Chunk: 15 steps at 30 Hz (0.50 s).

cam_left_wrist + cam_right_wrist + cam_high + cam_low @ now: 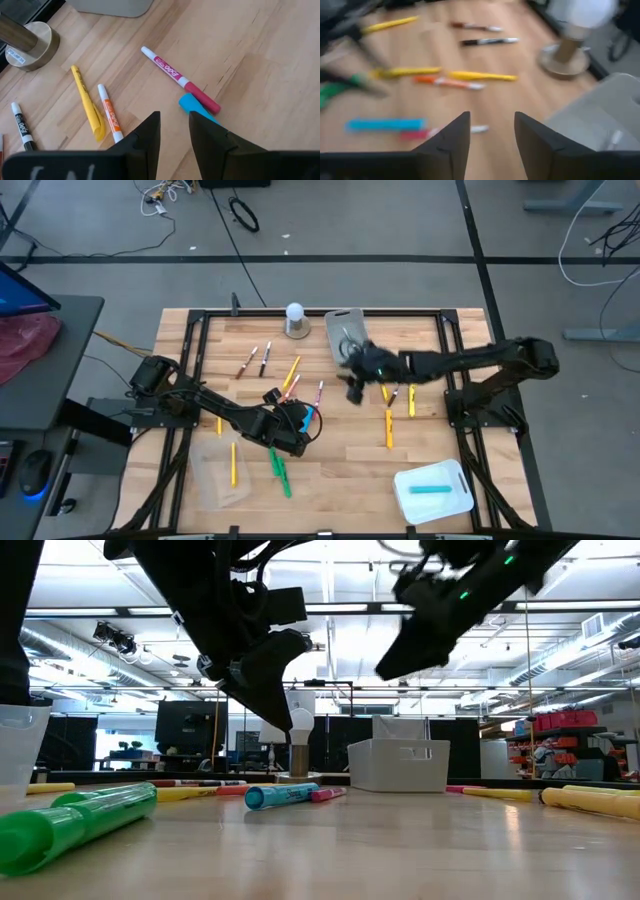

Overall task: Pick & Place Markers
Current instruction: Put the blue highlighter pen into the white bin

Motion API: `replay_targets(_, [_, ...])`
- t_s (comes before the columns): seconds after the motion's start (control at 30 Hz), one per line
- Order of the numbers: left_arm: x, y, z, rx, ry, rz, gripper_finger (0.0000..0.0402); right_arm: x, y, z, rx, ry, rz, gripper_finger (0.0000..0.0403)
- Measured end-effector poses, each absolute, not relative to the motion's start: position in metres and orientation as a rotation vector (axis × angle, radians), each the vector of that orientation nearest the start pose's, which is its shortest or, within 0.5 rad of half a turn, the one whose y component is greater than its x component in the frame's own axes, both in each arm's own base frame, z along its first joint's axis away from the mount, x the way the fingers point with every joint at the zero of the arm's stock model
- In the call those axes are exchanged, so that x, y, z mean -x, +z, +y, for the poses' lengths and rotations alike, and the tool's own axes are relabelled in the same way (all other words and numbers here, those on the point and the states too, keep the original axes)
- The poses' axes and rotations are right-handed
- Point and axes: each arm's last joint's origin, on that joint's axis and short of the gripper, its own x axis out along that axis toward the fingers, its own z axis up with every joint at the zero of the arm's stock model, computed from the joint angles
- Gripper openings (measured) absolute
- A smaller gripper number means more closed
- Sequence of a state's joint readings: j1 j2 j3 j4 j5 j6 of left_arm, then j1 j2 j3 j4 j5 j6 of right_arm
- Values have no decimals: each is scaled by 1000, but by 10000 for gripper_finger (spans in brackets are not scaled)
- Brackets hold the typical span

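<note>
Hovering above table point(330, 470) middle: left gripper point(174, 131), fingers parted, nothing between them, over blue marker point(192, 104) lying touching pink marker point(180, 80). Right gripper point(491, 131) raised near grey bin point(343, 332) at far edge, fingers apart, empty. Yellow marker point(89, 102) and orange marker point(110, 114) side by side nearby. 2 green markers point(279, 472) near front edge. White tray point(433, 490) front right holds teal marker point(428, 489).

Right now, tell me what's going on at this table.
Two robot arms are sorting markers scattered on a wooden table. The left gripper, open and empty, hangs just above a blue marker lying against a pink marker near the table's middle. The right gripper, also open and empty, hovers near the grey bin at the far edge. A white bin already holds one teal marker.
</note>
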State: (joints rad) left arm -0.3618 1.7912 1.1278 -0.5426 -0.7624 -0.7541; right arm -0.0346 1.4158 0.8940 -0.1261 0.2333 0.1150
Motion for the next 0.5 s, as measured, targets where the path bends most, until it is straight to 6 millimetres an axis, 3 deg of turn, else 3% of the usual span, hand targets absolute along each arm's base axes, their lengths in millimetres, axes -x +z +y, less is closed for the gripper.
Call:
replay_targets(0.27, [-319,162,-101,188,730,785,110,-282,230,51,7,-109,753,143])
replay_targets(0.5, [-314,147,-108,329,640,802,137,-264,224,90,48,-77,821,137])
